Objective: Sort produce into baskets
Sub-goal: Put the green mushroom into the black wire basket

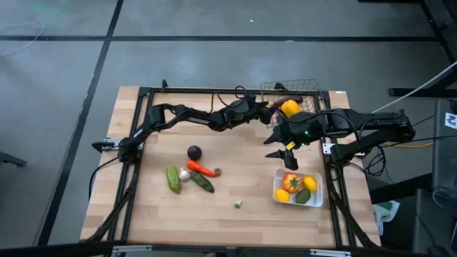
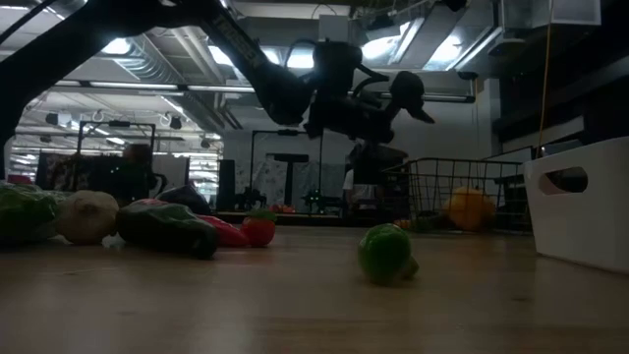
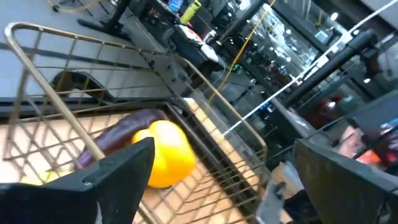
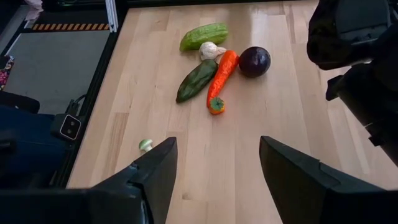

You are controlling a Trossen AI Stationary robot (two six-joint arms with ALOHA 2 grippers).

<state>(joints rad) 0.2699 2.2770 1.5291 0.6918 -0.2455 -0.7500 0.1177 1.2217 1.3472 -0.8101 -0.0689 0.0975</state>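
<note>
On the left part of the wooden bench (image 1: 228, 221) lies a loose cluster of produce: a pale green cucumber (image 1: 173, 178), a white garlic bulb (image 1: 184, 175) touching it, a dark green pepper (image 1: 202, 183), an orange carrot (image 1: 201, 169) and a round purple eggplant (image 1: 194, 152) just behind them. A small green piece (image 1: 238, 204) sits alone nearer the front edge.

The left arm reaches across the back of the bench, and the left hand (image 1: 270, 108) hangs at the rim of the wire-mesh basket (image 1: 308, 86), fingers spread wide and empty. Inside the basket, seen from the left wrist, a long purple eggplant (image 3: 124, 134) lies against a yellow bell pepper (image 3: 168, 152).

The right hand (image 1: 280, 150) hovers over bare wood between the basket and the white tray (image 1: 318, 193), fingers parted and holding nothing. The tray, near the right front corner, holds an orange-red piece (image 1: 291, 181), two yellow pieces (image 1: 283, 195) and a green one (image 1: 303, 197).
</note>
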